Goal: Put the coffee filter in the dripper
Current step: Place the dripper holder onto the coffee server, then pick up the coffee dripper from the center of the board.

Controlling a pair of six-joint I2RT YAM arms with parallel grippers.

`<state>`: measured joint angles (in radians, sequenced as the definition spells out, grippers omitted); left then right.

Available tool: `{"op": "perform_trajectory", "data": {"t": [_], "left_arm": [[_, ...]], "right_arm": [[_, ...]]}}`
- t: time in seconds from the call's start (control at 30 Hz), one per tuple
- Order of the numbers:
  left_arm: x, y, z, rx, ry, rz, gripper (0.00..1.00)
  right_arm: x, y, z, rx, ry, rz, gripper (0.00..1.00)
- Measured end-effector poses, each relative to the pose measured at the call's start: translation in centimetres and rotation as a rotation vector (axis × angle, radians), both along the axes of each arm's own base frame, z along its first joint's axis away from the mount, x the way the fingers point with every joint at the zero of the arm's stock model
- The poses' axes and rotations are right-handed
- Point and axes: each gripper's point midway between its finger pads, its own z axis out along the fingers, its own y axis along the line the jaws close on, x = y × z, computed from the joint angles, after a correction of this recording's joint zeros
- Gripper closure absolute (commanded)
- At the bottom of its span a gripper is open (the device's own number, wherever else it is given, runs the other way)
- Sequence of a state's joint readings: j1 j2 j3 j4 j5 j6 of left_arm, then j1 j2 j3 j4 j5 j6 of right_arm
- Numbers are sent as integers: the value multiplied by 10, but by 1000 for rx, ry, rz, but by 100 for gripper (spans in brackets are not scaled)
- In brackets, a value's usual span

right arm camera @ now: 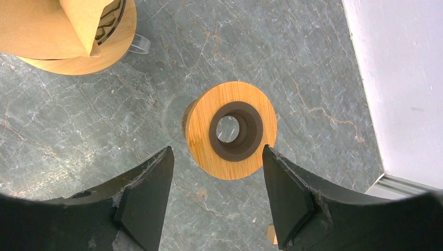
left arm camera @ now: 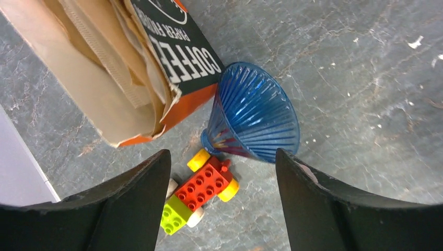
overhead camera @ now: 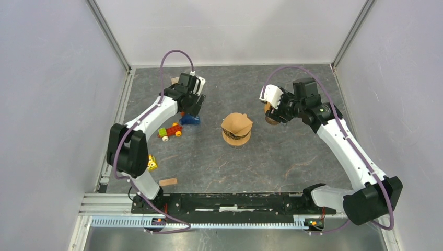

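The left arm [overhead camera: 154, 113] rises from the near left corner of the tabletop [overhead camera: 261, 167], folds at a raised elbow and stretches toward the far left, wrist tipped down. Its jaws point at the surface, spread wide, with nothing between them. The right arm [overhead camera: 342, 144] mirrors it from the near right corner, reaching toward the far right. Its jaws also hang parted and empty, facing down.
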<state>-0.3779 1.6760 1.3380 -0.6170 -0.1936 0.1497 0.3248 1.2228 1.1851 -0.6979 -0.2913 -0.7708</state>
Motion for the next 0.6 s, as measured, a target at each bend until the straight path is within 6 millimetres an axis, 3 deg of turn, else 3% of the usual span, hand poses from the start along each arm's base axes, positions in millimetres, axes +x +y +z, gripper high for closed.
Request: {"op": "perform_trajectory", "data": {"t": [0.3, 0.6], "left_arm": [[4, 4, -46, 72, 20, 22, 33], [-4, 5, -60, 74, 47, 15, 57]], "right_arm": [[-1, 0, -2, 1, 7, -4, 31], [-1, 0, -2, 3, 8, -5, 31]]}}
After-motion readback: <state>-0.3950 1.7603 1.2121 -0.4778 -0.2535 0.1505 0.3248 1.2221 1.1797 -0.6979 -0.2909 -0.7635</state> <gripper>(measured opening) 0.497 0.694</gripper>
